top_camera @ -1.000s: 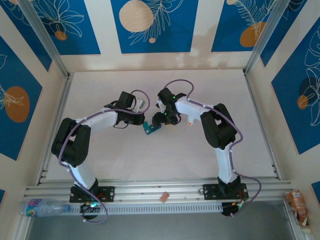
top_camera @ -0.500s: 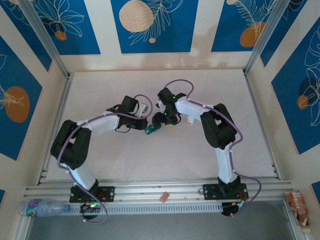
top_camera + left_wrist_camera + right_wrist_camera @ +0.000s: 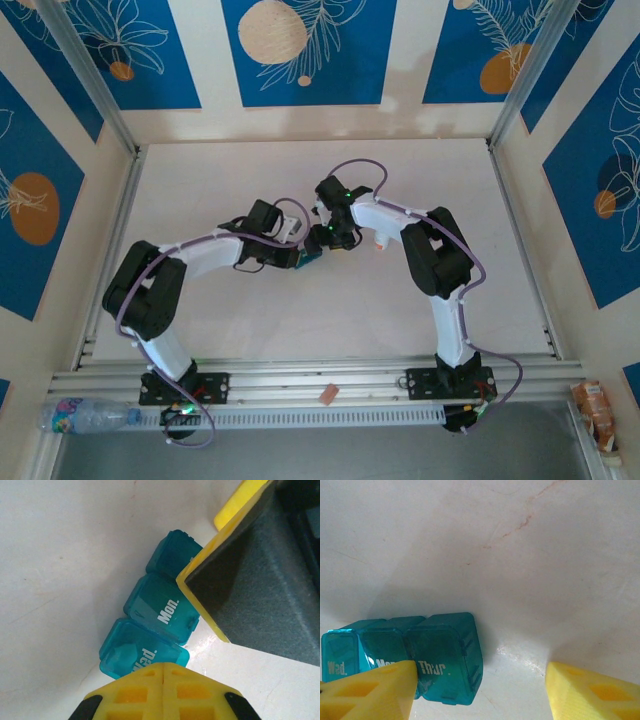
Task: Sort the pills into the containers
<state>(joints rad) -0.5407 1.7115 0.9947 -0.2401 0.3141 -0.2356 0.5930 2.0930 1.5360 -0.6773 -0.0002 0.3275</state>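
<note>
Bright, even light; soft shadows, faint table glare (wrist foregrounds blurred).

The desk [image 3: 330, 310] is flat and pale, almost white, with a few thin brown marks. A small teal pill box [image 3: 150, 620] lies on it near the middle, three squares marked Wed., Mon. and Thur. A little white bottle [image 3: 378, 241] lies to its right.
</note>
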